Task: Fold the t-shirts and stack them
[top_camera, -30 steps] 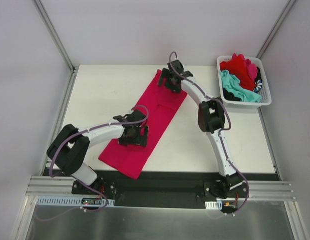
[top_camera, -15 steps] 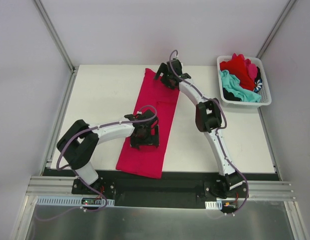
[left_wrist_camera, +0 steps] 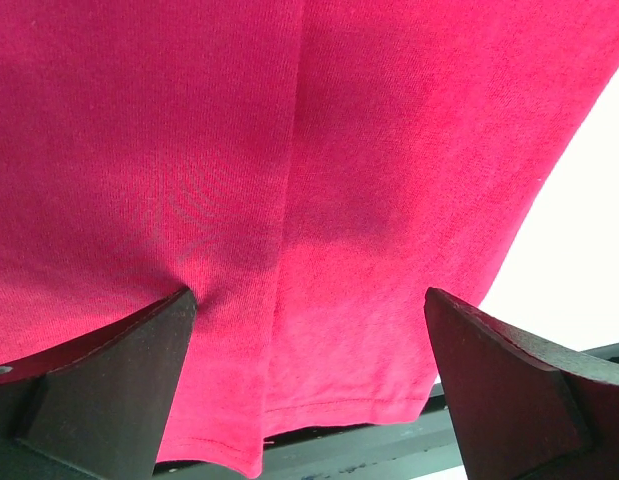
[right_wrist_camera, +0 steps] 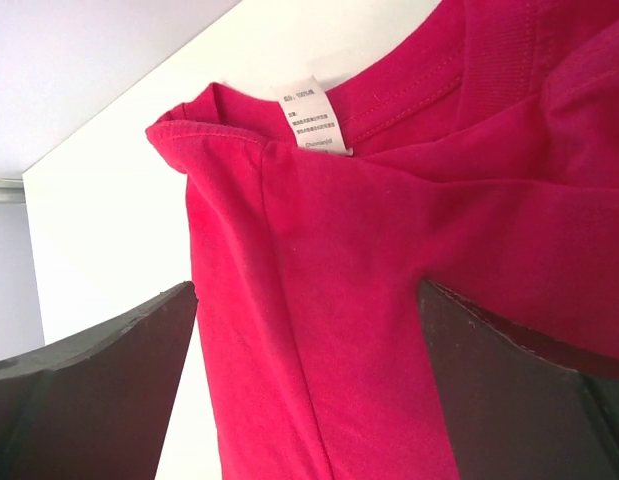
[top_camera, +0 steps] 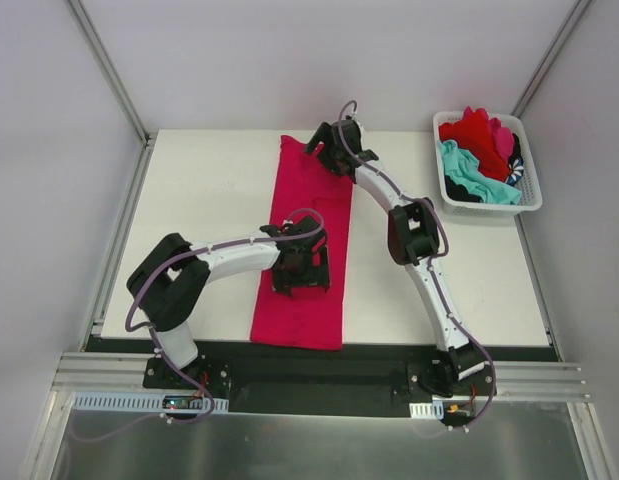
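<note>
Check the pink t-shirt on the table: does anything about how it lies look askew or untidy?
Yes. The pink t-shirt lies as a long strip, and its hem overhangs the near edge of the table. At the collar end, the label pokes out and the corner beside it is bunched.

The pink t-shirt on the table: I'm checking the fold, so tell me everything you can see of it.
The magenta-pink t-shirt looks like soft cotton knit, folded lengthwise into a long strip lying flat on the table, hem at the near edge, collar at the far end with a white label showing. The open left gripper sits over its near half, the open right gripper at the collar.
</note>
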{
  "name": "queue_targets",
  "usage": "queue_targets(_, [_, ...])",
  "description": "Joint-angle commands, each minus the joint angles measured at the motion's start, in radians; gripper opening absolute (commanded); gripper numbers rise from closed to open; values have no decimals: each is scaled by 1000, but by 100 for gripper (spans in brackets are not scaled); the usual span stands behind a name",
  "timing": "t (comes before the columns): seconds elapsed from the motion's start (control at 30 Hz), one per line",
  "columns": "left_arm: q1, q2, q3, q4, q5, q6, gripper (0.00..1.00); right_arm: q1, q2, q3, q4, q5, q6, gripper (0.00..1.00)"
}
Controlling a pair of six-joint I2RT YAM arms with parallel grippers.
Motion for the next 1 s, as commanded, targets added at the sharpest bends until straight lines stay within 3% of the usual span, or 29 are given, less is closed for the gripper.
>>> queue_targets(0.0, [-22, 81, 31, 54, 60, -70, 99, 13, 53, 25, -1, -15, 39, 96])
queue_targets(0.67, [-18, 63, 8, 29, 0, -54, 99, 6, 35, 14, 2, -58, -13, 96])
queue_targets(0.97, [123, -202, 277, -132, -65, 294, 99, -122, -420, -15, 2, -295, -98, 96])
